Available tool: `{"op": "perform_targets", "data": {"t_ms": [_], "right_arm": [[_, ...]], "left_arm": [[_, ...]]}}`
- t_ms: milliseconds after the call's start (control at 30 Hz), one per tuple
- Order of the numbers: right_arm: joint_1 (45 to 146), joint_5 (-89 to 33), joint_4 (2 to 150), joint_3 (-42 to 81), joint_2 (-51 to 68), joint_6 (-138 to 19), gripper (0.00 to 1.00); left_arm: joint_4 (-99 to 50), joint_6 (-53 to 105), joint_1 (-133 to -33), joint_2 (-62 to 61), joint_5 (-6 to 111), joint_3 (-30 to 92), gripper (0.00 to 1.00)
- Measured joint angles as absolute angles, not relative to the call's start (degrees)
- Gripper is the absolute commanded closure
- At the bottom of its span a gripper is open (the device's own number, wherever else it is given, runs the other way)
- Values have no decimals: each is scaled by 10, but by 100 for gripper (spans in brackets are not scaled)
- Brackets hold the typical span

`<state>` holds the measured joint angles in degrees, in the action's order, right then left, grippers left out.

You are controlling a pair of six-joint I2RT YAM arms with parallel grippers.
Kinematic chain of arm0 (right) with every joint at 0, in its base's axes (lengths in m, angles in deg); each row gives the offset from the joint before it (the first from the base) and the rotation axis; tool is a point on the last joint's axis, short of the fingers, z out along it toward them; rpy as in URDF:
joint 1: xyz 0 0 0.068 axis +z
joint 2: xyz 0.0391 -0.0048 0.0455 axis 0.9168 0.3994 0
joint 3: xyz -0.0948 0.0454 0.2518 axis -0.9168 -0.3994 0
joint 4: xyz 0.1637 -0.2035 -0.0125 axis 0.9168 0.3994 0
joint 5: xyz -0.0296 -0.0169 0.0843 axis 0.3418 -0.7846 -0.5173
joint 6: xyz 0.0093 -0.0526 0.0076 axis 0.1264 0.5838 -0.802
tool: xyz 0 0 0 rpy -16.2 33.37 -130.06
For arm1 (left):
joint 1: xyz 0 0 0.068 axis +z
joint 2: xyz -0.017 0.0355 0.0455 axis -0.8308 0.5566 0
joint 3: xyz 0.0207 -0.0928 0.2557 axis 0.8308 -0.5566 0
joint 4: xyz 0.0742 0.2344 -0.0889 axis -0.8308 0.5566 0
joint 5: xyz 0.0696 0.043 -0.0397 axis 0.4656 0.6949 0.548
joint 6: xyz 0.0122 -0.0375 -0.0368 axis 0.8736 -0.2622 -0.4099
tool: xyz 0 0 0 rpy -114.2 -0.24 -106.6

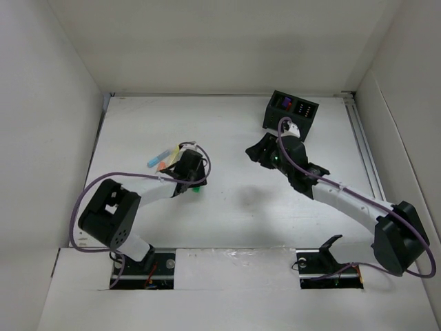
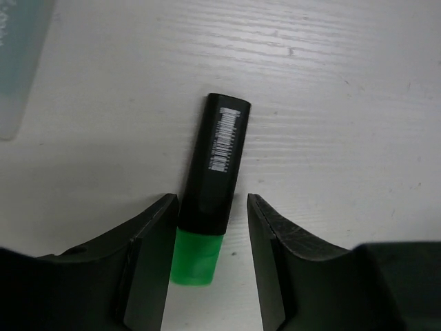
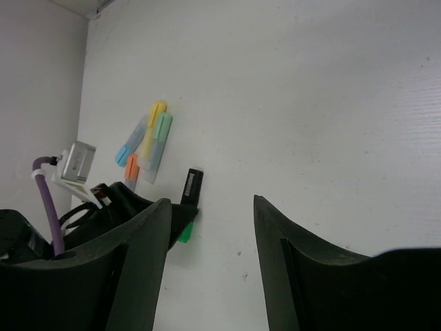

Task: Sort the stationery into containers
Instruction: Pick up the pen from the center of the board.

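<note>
A black highlighter with a green cap (image 2: 213,179) lies on the white table between the fingers of my left gripper (image 2: 211,207), which is open; the left finger is at its side and the right finger stands apart. The same pen shows in the top view (image 1: 197,187) under my left gripper (image 1: 193,179) and in the right wrist view (image 3: 192,186). Several coloured highlighters (image 1: 162,158) lie in a cluster just left of it, also seen from the right wrist (image 3: 148,141). The black two-compartment box (image 1: 307,123) stands at the back right, with something purple inside. My right gripper (image 1: 256,152) is open and empty (image 3: 211,207) in front of the box.
A pale blue translucent pen body (image 2: 21,62) lies at the upper left of the left wrist view. White walls enclose the table on the left, back and right. A purple cable (image 1: 207,162) loops off the left wrist.
</note>
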<state>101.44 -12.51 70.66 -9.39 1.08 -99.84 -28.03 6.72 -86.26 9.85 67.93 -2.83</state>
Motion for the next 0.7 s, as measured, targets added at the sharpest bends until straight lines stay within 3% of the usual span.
{"op": "perform_targets", "data": {"t_ms": [167, 267, 400, 700], "right_arm": [[1014, -125, 706, -86, 11, -997, 38], [1015, -125, 706, -85, 11, -997, 36], [1017, -125, 705, -85, 11, -997, 30], [1010, -134, 705, -87, 6, -1000, 17]], "left_arm": [[-242, 57, -931, 163, 765, 41, 73], [-237, 48, -938, 166, 782, 45, 89], [-233, 40, -940, 165, 792, 45, 100], [-256, 49, -940, 67, 707, 7, 100]]}}
